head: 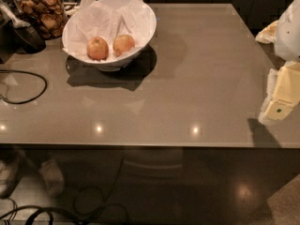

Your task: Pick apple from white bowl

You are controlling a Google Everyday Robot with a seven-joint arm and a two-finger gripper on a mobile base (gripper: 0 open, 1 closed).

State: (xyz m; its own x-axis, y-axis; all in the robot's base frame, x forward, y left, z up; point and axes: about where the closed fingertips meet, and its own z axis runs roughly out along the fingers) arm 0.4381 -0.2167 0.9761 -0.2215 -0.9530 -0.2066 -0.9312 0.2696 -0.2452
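The white bowl (140, 13) stands at the back left of the table, lined with crumpled white paper. Two apples lie in it side by side. The golden-tan apple (123, 44) is on the right, and a pinker, redder apple (97, 48) is on the left, close beside it. My gripper (277, 108) is at the far right edge of the view, cream-yellow below the white arm (290, 29). It hangs over the table's right side, far from the bowl, with nothing seen in it.
A glass jar of brown snacks (41, 11) stands left of the bowl, with a dark object (26, 36) in front of it. A black cable (28, 86) loops on the table's left side. The table's front edge (140, 146) runs across the view, with cables on the floor below.
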